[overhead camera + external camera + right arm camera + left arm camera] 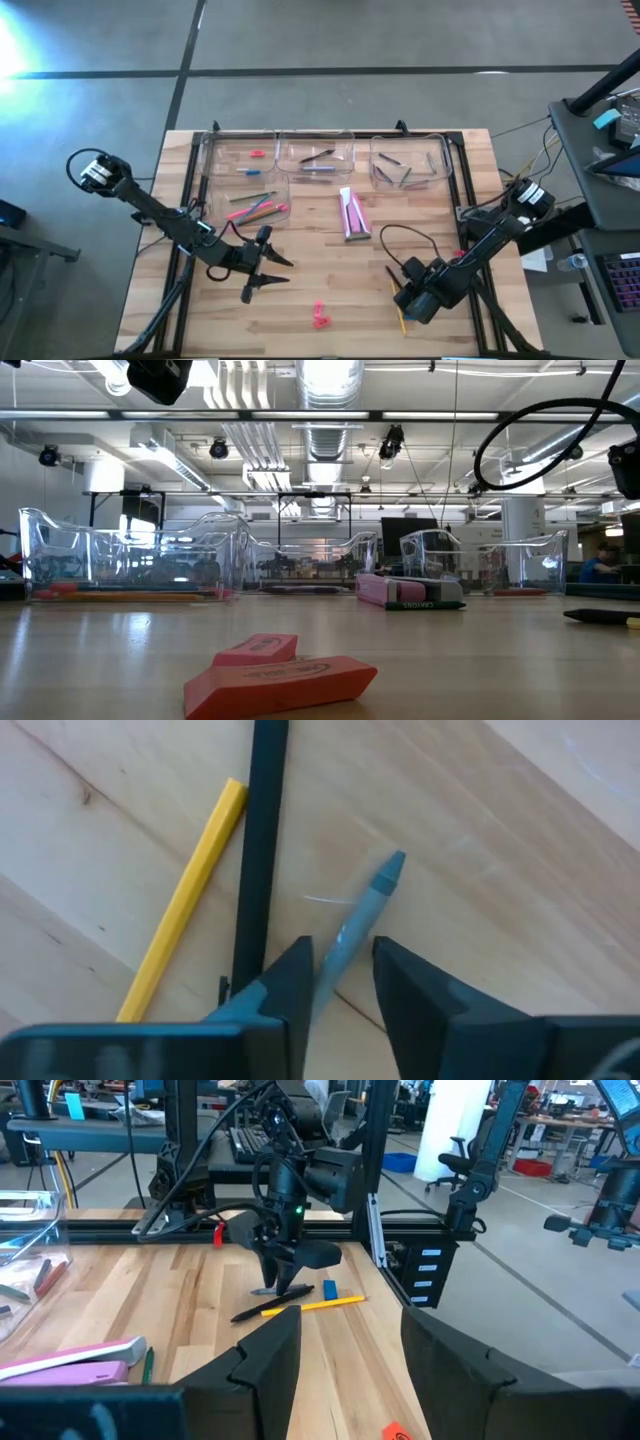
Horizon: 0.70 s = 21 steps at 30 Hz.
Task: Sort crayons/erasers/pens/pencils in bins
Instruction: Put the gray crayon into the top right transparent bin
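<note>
The left claw (262, 268) hangs open over the worktop (320, 270), holding nothing. The high view shows the four bins (318, 152) along the far edge, one set forward at the left. Two erasers (320, 317) lie near the front edge; the low view shows them (280, 678) as overlapping pink blocks. The right claw (340, 970), low at the front right, has its fingers (290, 982) on either side of a blue crayon (365, 910). Its wrist view shows the crayon between them, with a yellow pencil (190, 900) and a black pen (262, 850) beside it.
</note>
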{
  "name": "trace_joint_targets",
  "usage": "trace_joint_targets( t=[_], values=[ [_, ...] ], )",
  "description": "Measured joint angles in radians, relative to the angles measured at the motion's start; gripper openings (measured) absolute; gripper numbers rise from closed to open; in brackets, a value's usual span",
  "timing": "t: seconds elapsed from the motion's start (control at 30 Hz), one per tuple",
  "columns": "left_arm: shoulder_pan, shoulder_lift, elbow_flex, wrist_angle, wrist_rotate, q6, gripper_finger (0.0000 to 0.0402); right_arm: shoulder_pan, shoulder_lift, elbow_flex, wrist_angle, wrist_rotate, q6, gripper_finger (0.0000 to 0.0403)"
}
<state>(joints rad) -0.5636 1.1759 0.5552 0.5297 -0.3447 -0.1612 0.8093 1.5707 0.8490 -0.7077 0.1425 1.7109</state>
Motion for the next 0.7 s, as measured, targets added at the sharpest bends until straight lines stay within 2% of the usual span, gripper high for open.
trace_joint_targets(
  t=[0.27,0.43,0.6,0.7],
  values=[
    [0.000,0.000,0.000,0.000,0.000,0.000,0.0160,0.000,0.002,0.016,-0.008,-0.004,-0.024,0.0038],
    [0.000,0.000,0.000,0.000,0.000,0.000,0.0160,0.000,-0.002,0.050,-0.057,0.017,-0.056,0.0016],
    [0.000,0.000,0.000,0.000,0.000,0.000,0.0160,-0.008,-0.033,0.121,-0.184,0.122,-0.067,0.0015],
    [0.000,0.000,0.000,0.002,-0.001,0.000,0.0160,-0.023,-0.070,0.157,-0.236,0.265,-0.104,0.0015]
  ],
)
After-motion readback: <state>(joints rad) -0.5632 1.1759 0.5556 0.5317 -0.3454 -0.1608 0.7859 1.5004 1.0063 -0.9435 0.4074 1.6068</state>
